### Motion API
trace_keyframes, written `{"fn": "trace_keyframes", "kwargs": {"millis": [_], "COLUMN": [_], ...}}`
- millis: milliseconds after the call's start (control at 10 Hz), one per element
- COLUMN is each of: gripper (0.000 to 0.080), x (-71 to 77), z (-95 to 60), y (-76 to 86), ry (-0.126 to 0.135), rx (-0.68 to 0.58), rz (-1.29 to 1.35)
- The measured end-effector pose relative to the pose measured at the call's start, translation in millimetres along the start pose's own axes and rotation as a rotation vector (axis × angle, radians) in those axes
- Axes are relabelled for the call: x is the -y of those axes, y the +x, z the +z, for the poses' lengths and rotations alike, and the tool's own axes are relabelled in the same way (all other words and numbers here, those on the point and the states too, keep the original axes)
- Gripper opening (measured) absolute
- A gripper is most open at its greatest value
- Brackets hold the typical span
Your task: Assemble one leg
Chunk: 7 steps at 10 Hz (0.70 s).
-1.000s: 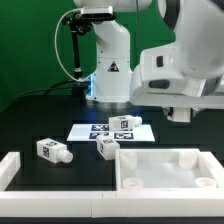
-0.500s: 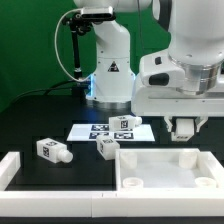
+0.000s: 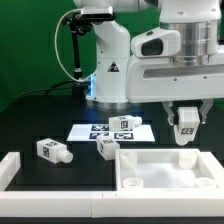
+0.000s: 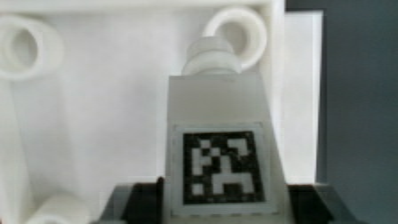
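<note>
My gripper (image 3: 186, 128) is shut on a white leg (image 3: 186, 133) with a black-and-white tag and holds it upright just above the far right corner of the large white panel (image 3: 160, 170). In the wrist view the held leg (image 4: 217, 120) fills the middle, its tip pointing at a round corner socket (image 4: 237, 28) of the panel. Three more legs lie on the table: one (image 3: 53, 150) toward the exterior view's left, one (image 3: 107, 147) beside the panel, and one (image 3: 123, 124) on the marker board (image 3: 108, 130).
A white rim piece (image 3: 8, 168) lies at the exterior view's left front. The robot base (image 3: 108, 65) stands behind the marker board. A second socket (image 4: 22, 48) of the panel shows in the wrist view.
The gripper with the leg has risen slightly and moved over the panel's far right corner.
</note>
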<state>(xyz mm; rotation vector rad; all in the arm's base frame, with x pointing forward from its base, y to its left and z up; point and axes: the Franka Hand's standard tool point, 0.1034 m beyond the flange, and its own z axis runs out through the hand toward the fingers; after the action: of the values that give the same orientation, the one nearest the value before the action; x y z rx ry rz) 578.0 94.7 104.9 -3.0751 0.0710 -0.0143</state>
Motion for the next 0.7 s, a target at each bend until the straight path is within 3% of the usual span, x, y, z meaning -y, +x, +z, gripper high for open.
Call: {"fn": "trace_keyframes", "kwargs": {"millis": [200,400,500,600,700], "gripper": [0.0285,0.0285,0.0285,0.0285,0.0285], "x": [0.8,-5.5,-0.9,6.2,3.3], "z": [2.3,-18.7,-27.9,-35.1,-31.8], "y": [13.5,46.9,63.8,71.3,68.8], "ry": [-0.013,-0.019,-0.016,-0.01,-0.013], "rx": [-0.143,-0.243,-0.29,-0.352,-0.402], "rz": [-0.037,-0.091,-0.09,-0.084,-0.088]}}
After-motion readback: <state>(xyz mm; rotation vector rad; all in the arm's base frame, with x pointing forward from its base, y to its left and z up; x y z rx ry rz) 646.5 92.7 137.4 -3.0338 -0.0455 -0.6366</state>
